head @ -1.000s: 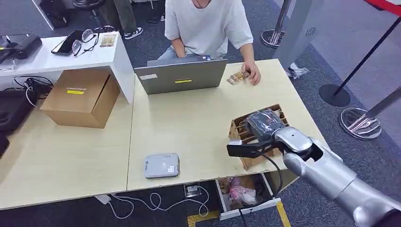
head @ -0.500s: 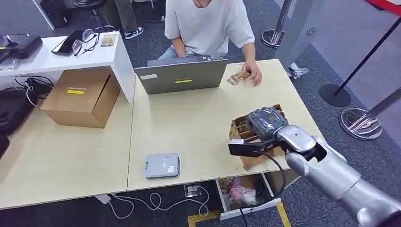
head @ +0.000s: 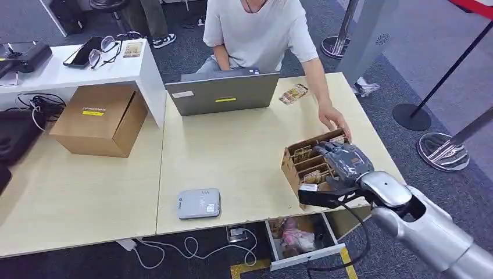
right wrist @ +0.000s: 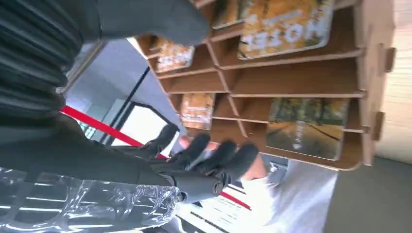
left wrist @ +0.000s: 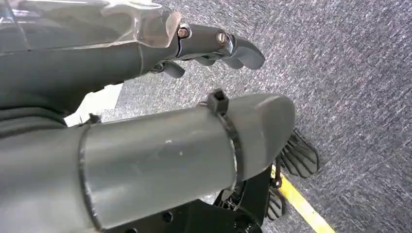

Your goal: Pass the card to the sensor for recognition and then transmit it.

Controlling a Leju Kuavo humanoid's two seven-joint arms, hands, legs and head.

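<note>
the right robot hand (head: 340, 168) hangs over the near end of the cardboard card rack (head: 296, 165) at the table's (head: 232, 151) right side, its dark wrist camera jutting out past the rack's front edge. in the right wrist view its fingers (right wrist: 214, 160) are loosely spread beside the rack's slots and nothing sits between them; it holds no card. cards (right wrist: 306, 126) stand in several compartments of the rack just by those fingers, one printed with a road scene, another with big pale letters. a person's hand (head: 336, 121) reaches to the rack's far end, just beyond the robot hand. the card reader (head: 199, 203), a flat grey pad, lies well off toward the middle of the table's near edge. a grey laptop (head: 224, 93) sits farther off across the table, with a loose card (head: 293, 93) beside it. the left robot hand (left wrist: 214, 46) hangs over grey carpet (left wrist: 350, 73), fingers open and holding nothing.
</note>
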